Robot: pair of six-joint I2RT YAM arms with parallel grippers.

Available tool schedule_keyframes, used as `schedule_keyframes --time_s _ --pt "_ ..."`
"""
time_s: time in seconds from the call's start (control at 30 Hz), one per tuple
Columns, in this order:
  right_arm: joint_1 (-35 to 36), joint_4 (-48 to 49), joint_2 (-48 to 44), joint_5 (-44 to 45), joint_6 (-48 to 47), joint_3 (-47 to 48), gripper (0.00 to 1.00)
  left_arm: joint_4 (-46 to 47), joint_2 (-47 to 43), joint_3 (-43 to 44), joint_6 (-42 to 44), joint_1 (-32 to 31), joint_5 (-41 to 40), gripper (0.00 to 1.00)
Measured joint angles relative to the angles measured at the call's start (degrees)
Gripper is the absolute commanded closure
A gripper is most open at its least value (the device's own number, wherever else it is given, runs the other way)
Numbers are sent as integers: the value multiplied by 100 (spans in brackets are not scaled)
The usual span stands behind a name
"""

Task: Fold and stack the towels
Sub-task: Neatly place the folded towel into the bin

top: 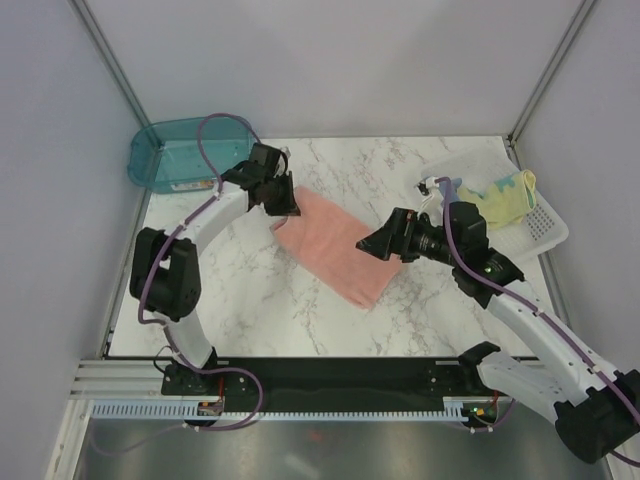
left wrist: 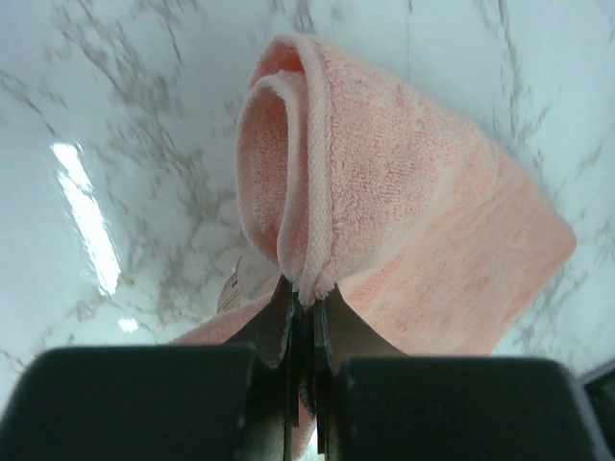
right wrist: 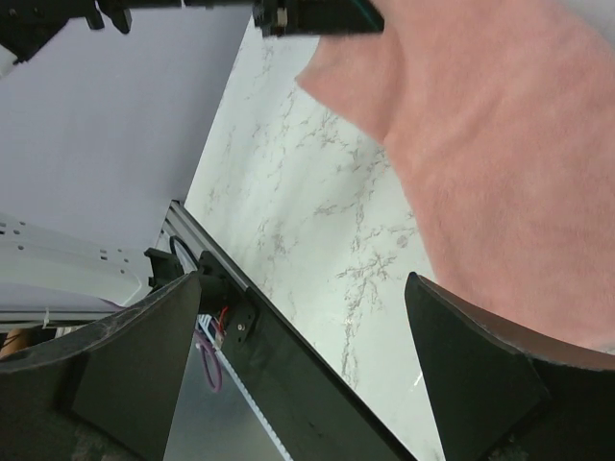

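Note:
The salmon-pink towel point(top: 335, 245) lies folded in a long strip across the middle of the marble table. My left gripper point(top: 284, 206) is shut on its far left corner and lifts that edge; in the left wrist view the hem point(left wrist: 306, 221) curls up between the pinched jaws of that gripper point(left wrist: 307, 298). My right gripper point(top: 372, 244) hovers open over the towel's right side, empty; its wrist view shows the pink towel point(right wrist: 500, 144) beyond wide-spread fingers point(right wrist: 480, 375). The pale yellow whale-print towel point(top: 505, 197) lies crumpled in the white basket. The light blue towel is partly hidden.
A teal plastic bin point(top: 185, 150) stands at the back left corner. A white perforated basket point(top: 540, 225) sits at the right edge. The black base rail point(top: 330, 385) runs along the near edge. Grey walls enclose the table.

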Motion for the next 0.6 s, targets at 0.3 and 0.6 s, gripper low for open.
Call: schedule_keyframes --time_s 0.3,0.6 --pt "-109 -197 529 192 -295 428 5 -1084 2243 3672 295 142 -1036 98" --pt "-313 -365 1073 302 -603 680 5 -1784 3180 5353 450 846 -1904 98"
